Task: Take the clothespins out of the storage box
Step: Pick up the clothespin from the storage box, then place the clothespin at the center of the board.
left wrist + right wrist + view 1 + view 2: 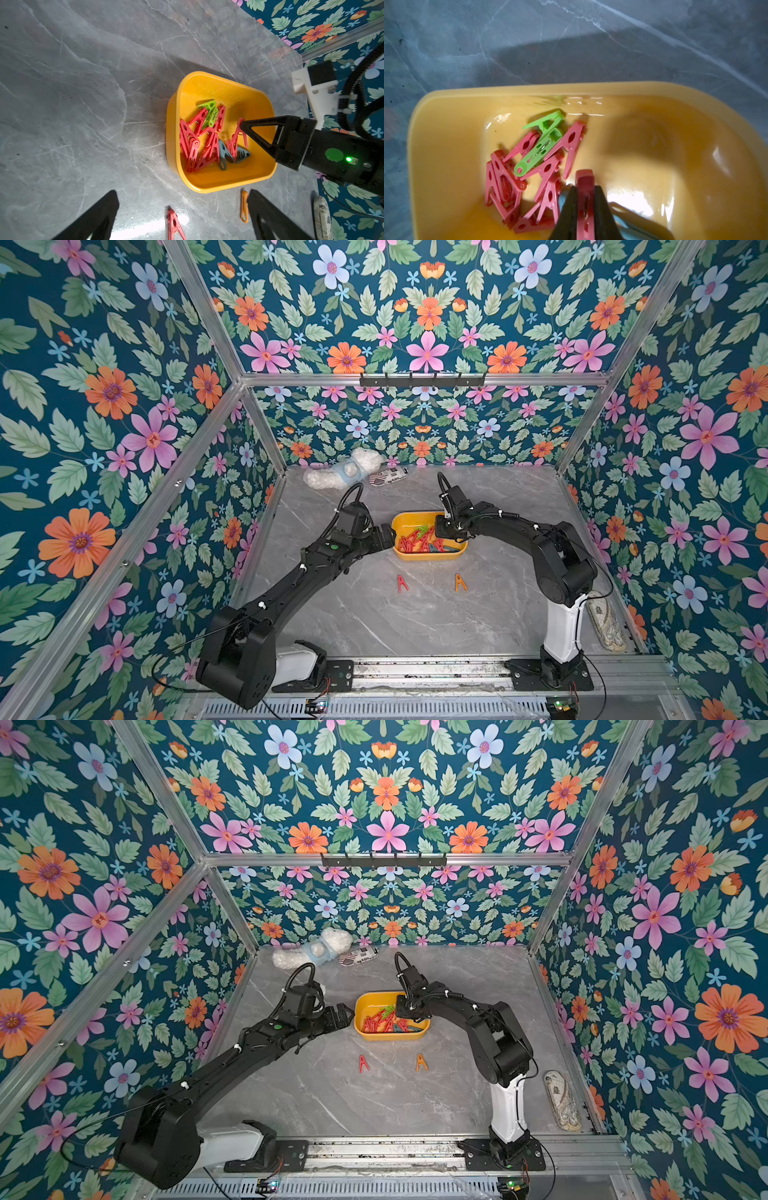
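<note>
The yellow storage box [428, 558] sits mid-table and holds several clothespins [415, 541], mostly red with two green [544, 143] and some blue-grey [223, 153]. My right gripper [584, 187] is down inside the box [529, 88], shut on a red clothespin [584, 178] that stands lifted a little above the pile [199, 141]. Just off the box's left side, my left gripper [384, 537] stands wide open and holds nothing. In front of the box a red clothespin [401, 583] and an orange clothespin [459, 582] lie on the table.
A white plush toy [345, 475] and a striped pouch [388, 476] lie at the back left of the table. A patterned case [604, 624] lies along the right edge. Floral walls and aluminium posts close in three sides.
</note>
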Robot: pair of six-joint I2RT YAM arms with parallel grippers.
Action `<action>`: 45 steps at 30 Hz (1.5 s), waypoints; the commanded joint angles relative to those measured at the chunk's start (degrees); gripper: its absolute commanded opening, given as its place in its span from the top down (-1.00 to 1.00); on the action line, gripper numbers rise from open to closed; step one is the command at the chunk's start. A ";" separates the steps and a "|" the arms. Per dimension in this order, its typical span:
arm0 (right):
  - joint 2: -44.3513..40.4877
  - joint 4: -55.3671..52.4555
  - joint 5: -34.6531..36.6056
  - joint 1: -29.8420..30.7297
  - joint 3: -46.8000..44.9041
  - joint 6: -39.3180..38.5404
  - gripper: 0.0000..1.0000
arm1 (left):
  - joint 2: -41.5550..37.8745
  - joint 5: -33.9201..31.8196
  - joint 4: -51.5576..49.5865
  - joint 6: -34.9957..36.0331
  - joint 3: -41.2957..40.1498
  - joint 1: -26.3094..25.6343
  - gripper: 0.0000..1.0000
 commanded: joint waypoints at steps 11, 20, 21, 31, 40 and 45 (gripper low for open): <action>-9.24 2.08 -1.74 0.06 -4.85 5.31 0.71 | -1.05 1.18 0.81 -0.77 -0.24 -0.11 -0.99; -22.44 6.75 -4.10 1.53 -18.65 11.09 0.67 | -2.66 1.40 1.45 -1.17 -1.13 -3.39 -0.99; -23.74 6.75 -3.71 2.23 -19.91 11.52 0.67 | -2.84 1.05 1.33 -1.30 -1.18 -4.05 -0.99; -33.48 14.64 -1.94 10.63 -35.69 19.81 0.64 | -6.13 -2.70 -0.60 -2.71 -2.28 -9.09 -0.99; -30.89 23.40 -1.22 12.78 -42.45 22.50 0.63 | -8.28 -4.62 -2.98 -3.40 -2.59 -11.53 -0.99; -27.42 26.01 -1.48 12.81 -42.25 21.69 0.62 | -9.68 -5.33 -3.39 -4.03 -3.24 -12.27 -0.99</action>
